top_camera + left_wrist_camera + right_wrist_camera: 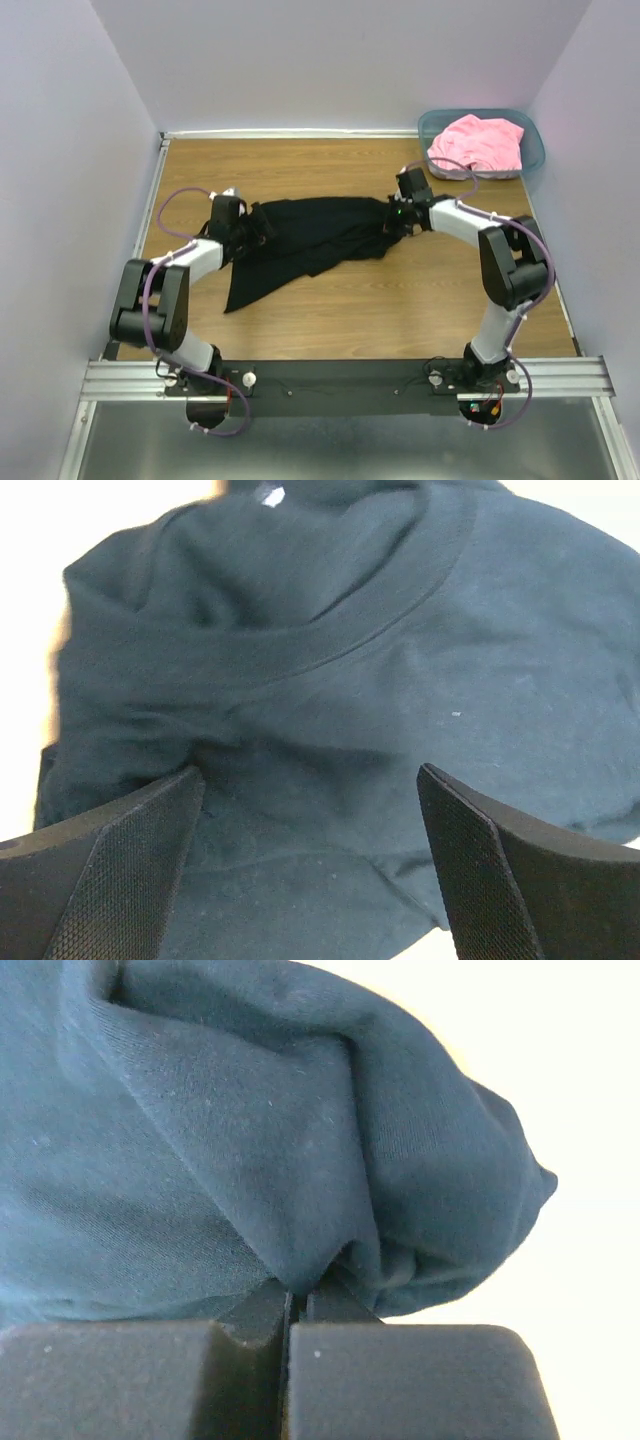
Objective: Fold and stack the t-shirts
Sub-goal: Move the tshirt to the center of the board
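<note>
The black t-shirt point(305, 238) lies rumpled across the middle of the wooden table, one part trailing toward the front left. My left gripper point(250, 228) is at its left end, open, with the collar area point(330, 660) between and ahead of the fingers point(120, 870). My right gripper point(392, 222) is at the shirt's right end, shut on a bunched fold of the black cloth point(300, 1160). The pink t-shirt point(478, 143) lies crumpled in the bin at the back right.
The teal translucent bin point(533, 133) stands at the table's back right corner. Purple walls enclose the table on three sides. A metal rail point(350, 378) with both arm bases runs along the near edge.
</note>
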`<control>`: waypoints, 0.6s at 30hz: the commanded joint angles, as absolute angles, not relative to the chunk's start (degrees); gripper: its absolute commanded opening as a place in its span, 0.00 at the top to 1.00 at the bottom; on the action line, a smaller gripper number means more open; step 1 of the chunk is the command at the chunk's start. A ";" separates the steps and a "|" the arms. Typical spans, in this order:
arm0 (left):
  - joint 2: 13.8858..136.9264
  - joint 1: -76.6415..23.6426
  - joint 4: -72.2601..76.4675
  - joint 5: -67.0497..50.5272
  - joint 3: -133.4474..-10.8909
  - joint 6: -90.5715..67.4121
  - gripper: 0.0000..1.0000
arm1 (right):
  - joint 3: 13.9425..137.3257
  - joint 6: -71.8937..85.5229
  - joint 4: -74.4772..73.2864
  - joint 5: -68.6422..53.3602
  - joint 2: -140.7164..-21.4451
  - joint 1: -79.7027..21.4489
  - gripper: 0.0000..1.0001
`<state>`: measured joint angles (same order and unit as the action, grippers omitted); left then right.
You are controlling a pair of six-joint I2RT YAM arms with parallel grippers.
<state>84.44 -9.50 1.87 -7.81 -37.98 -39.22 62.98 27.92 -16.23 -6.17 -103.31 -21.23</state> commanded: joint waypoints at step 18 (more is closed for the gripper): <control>60.30 -20.79 -18.35 9.57 -35.07 -44.72 0.05 | 65.85 25.14 -16.96 -4.48 -93.90 -17.05 0.18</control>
